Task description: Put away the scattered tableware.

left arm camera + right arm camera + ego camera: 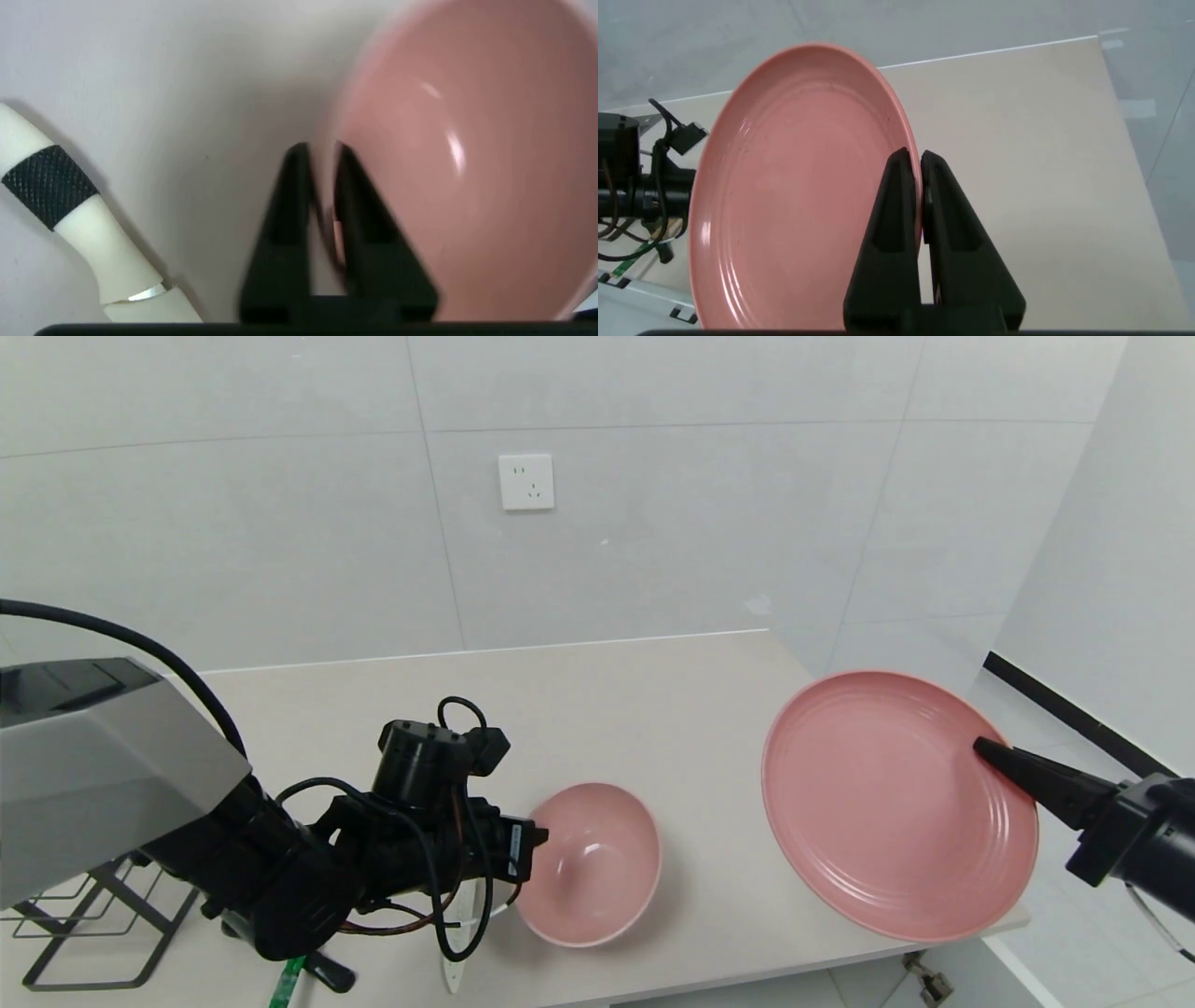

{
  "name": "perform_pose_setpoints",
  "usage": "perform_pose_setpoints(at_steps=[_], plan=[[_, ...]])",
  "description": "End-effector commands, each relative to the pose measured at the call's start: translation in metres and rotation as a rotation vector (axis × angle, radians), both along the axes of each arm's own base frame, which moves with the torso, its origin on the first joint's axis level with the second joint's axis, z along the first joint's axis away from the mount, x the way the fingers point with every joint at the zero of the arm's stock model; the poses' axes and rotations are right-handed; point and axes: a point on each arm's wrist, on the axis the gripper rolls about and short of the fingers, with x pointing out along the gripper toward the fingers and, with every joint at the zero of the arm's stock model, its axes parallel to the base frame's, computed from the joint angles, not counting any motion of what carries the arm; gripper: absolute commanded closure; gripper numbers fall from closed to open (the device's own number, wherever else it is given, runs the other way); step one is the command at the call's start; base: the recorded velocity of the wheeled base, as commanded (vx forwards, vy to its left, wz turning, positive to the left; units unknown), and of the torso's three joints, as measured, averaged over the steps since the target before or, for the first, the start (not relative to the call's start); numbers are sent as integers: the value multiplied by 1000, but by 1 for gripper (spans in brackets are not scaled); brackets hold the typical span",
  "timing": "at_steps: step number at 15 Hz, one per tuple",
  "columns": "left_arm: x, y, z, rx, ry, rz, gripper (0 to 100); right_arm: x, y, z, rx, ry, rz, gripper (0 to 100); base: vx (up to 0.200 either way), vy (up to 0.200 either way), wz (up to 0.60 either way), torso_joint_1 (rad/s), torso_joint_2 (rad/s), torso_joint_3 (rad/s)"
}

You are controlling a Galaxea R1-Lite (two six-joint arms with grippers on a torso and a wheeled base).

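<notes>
From the head camera: grips with the left hand [534,845] the rim of a pink bowl [597,868], clenched on the edge nearest that hand. Holds the bowl tipped, mouth toward the camera, just beyond the fingertips and over the counter [653,709]; cannot tell whether its base touches. Pinches with the right hand [980,749] the rim of a pink plate [887,803], tilted, spreading from those fingertips toward the left hand and overhanging the counter's edge. Leaves bowl and plate apart, with counter between the two hands. Places a white handle [459,966] close under the left hand's wrist and a black wire rack [84,933] well behind that hand, at the counter's end. From the left wrist: clamps the bowl [467,140] rim between the left hand's [320,154] fingers [290,215], one inside the bowl, one outside. Sets the white handle [56,196], banded in black knurling, flat on the counter [187,75] beside the hand, apart from the bowl. From the right wrist: squeezes the plate [794,196] edge in the right hand [915,161], fingers nearly together, with the plate's ridged face stretching away from the hand above the counter [1027,131].
</notes>
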Motion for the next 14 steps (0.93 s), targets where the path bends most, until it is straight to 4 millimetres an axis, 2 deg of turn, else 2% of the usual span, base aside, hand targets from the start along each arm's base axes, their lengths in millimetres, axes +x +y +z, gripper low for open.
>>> perform_pose_setpoints(at_steps=[1,4,7,11,14], plan=[[0,0,4,-9,-23,1,100,0,0,0,0,2,1,100,0,0,0,0,0,0],[0,1,19,-30,-97,24,100,1,0,0,1,-1,1,100,0,0,0,0,0,0],[-9,4,48,-77,-173,21,100,1,-3,0,5,1,-16,100,0,0,0,0,0,0],[-39,16,91,-151,-279,3,100,-1,-2,-2,4,9,-10,100,0,0,0,0,0,0],[-56,30,104,-179,-324,7,100,-5,-3,3,16,-15,-9,100,0,0,0,0,0,0]])
